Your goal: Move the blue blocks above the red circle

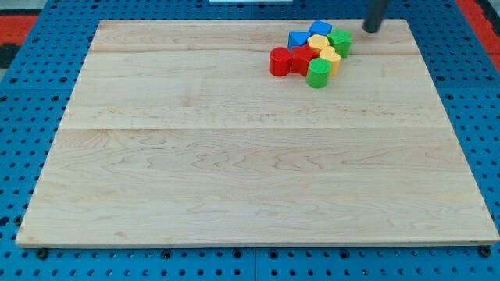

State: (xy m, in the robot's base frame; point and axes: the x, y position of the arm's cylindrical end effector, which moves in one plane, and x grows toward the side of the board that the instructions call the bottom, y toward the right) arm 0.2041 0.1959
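Note:
The blocks sit in one tight cluster near the board's top right. The red circle (pixel 280 62) is at the cluster's left, with a second red block (pixel 301 58) touching its right side. One blue block (pixel 298 39) lies just above them, and another blue block (pixel 319 29) is up and to its right. Two yellow blocks (pixel 319 43) (pixel 330 59) and two green blocks (pixel 340 41) (pixel 318 72) fill the right side. My tip (pixel 370 30) stands at the top right, just right of the cluster, apart from the upper green block.
The wooden board (pixel 234 156) lies on a blue perforated table (pixel 23 117). The cluster lies close to the board's top edge.

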